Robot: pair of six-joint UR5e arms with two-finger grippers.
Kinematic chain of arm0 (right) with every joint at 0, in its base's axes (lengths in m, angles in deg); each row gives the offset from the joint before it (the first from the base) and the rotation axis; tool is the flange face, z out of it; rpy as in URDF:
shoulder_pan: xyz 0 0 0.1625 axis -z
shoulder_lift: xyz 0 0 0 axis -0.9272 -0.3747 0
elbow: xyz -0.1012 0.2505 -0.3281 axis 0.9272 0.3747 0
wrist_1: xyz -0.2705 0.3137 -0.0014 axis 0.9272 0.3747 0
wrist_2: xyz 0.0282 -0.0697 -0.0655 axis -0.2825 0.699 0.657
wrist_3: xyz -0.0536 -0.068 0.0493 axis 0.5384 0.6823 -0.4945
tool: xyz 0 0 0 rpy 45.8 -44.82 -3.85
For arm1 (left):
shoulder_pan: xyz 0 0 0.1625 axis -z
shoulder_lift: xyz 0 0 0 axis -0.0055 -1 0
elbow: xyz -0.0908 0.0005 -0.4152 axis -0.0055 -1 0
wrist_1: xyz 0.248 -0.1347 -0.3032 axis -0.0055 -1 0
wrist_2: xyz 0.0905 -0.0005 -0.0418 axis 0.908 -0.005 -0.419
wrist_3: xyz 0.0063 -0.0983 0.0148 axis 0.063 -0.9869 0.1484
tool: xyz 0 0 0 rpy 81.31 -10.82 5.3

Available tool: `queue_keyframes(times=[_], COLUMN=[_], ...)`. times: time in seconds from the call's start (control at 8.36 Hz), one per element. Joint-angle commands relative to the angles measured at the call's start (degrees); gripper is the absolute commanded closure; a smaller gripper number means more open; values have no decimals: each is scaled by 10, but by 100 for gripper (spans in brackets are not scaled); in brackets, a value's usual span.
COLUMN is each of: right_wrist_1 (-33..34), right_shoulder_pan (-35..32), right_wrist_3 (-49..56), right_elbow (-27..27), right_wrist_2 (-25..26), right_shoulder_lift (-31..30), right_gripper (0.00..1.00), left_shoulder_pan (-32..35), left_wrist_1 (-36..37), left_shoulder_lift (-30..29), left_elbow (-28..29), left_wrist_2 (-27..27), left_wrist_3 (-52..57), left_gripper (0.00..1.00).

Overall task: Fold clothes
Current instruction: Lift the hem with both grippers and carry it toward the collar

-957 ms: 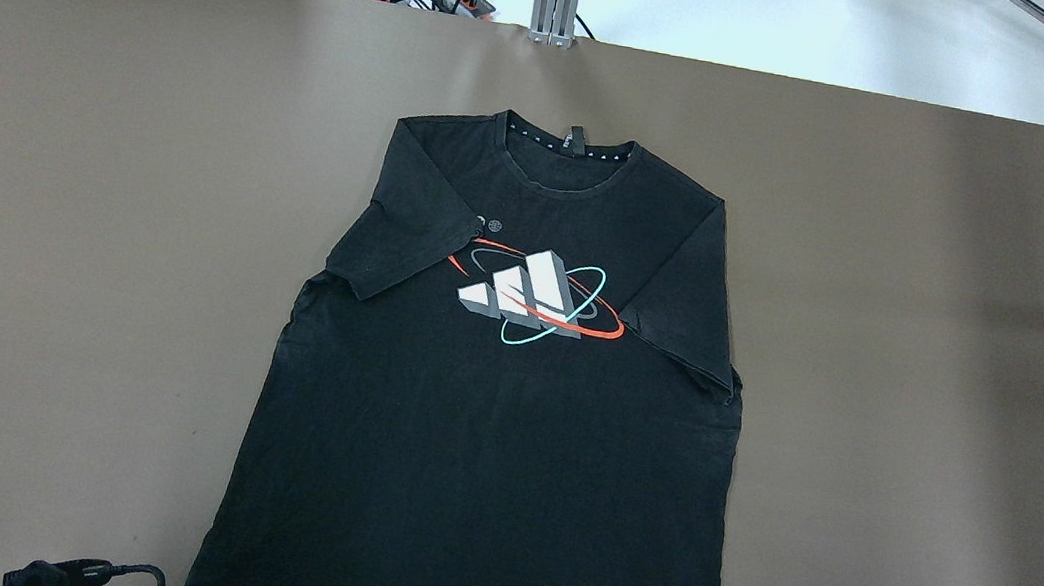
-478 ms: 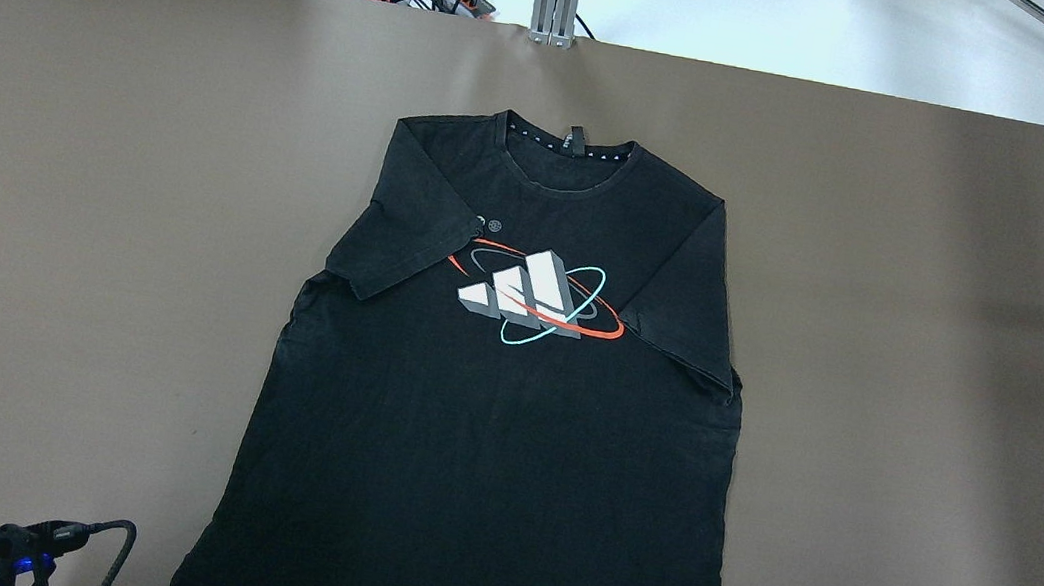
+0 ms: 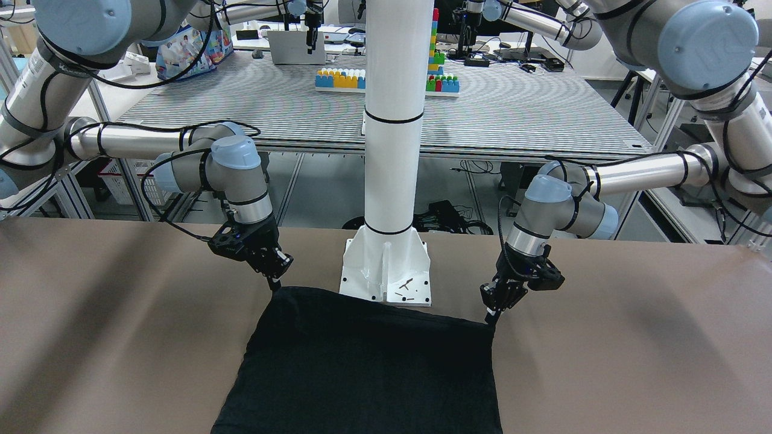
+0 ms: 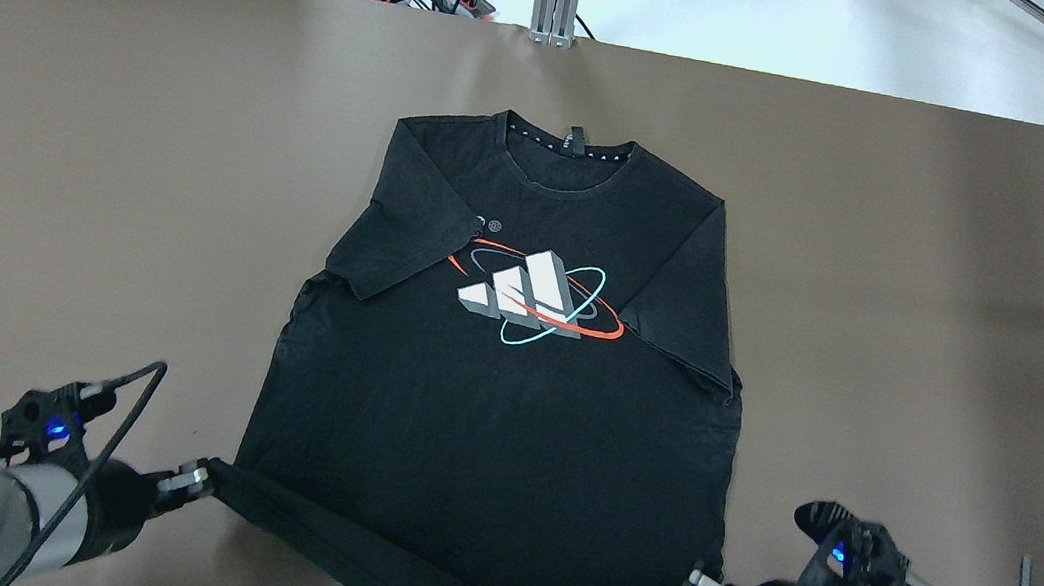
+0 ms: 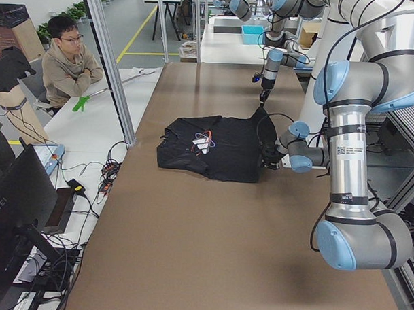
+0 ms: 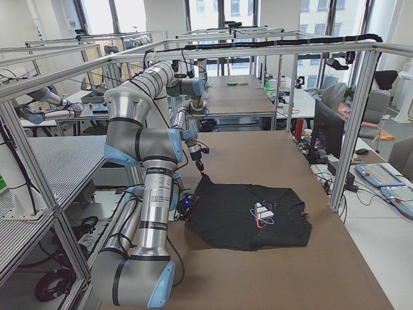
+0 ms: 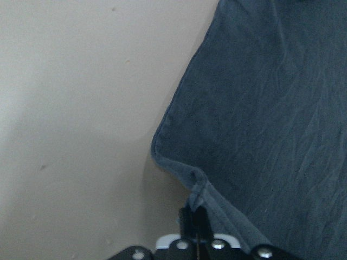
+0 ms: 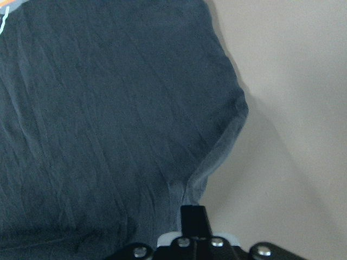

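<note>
Holds left jaws and right jaws closed tight on the near hem corners of the black T-shirt, hem stretched taut well above the counter. Leaves the rest flat mid-counter, print up, collar on the far side. Probably readies an even fold toward the collar.

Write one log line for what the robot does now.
left gripper: shut on shirt corner | right gripper: shut on other corner | hem: taut | print: up

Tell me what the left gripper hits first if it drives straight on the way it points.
The hem corner of the black shirt, which the left gripper is pinching; beyond it, probably the brown table.
</note>
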Motion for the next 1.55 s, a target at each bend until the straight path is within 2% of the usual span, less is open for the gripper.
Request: queue_keyframes(times=[0.0,0.12,0.36,0.6,0.84,1.08,1.44], right_wrist_1=[1,15,62,110,130,108,9], right_shoulder_pan=[-195,-258,-334,-404,-426,-426,-424], right_wrist_3=[104,118,151,263,308,331,333], right_elbow=[127,176,252,259,274,383,535], right_wrist_2=[-165,-214,-229,-230,-234,-232,-229], right_shoulder_lift=[99,138,212,220,221,277,340], right_gripper=[100,100,100,100,100,100,100], left_shoulder_pan=[155,195,264,314,332,336,346], left_wrist_1=[148,146,141,140,140,139,60], left_shoulder_lift=[-167,-204,-266,-298,-298,-324,-341], left_elbow=[61,109,203,256,259,294,378], left_wrist_2=[-102,-133,-173,-197,-203,-203,-202], left_wrist_3=[70,85,128,137,138,139,144], left_gripper=[100,100,100,100,100,100,100])
